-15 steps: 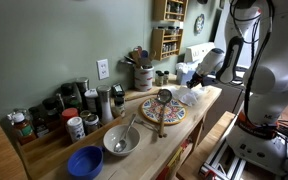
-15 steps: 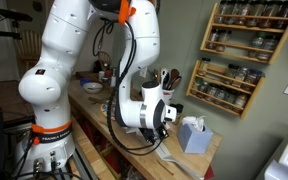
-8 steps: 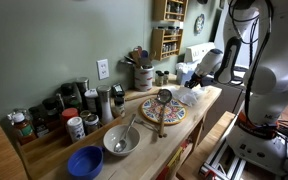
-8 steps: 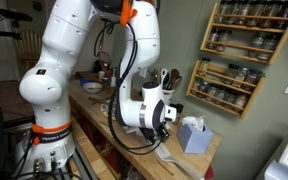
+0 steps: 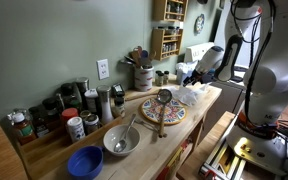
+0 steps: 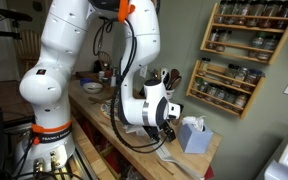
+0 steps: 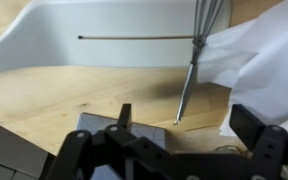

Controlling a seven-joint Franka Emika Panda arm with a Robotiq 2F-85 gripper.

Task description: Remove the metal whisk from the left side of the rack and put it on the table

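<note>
The metal whisk [image 7: 189,75] lies on the pale wooden table [image 7: 74,95], its thin handle pointing toward me and its wire loops beside crumpled white tissue [image 7: 256,55]. My gripper [image 7: 189,125] hangs just above the handle's end, open, with one dark finger on each side and nothing between them. In both exterior views the gripper [image 5: 191,78] [image 6: 167,126] is low over the table [image 5: 206,104] [image 6: 92,103] near its end. The brown rack [image 5: 167,40] [image 6: 227,85] of little jars hangs on the wall beyond.
A utensil crock [image 5: 142,75] stands against the wall. A patterned plate [image 5: 162,112] carries a ladle; a grey bowl [image 5: 121,141] with a spoon and a blue bowl [image 5: 84,161] sit nearer. Jars and bottles [image 5: 64,108] line the wall. A blue tissue box [image 6: 193,134] stands by the gripper.
The gripper has gone from shut to open, letting go of the whisk, which now rests on the table. The arm has lifted slightly.
</note>
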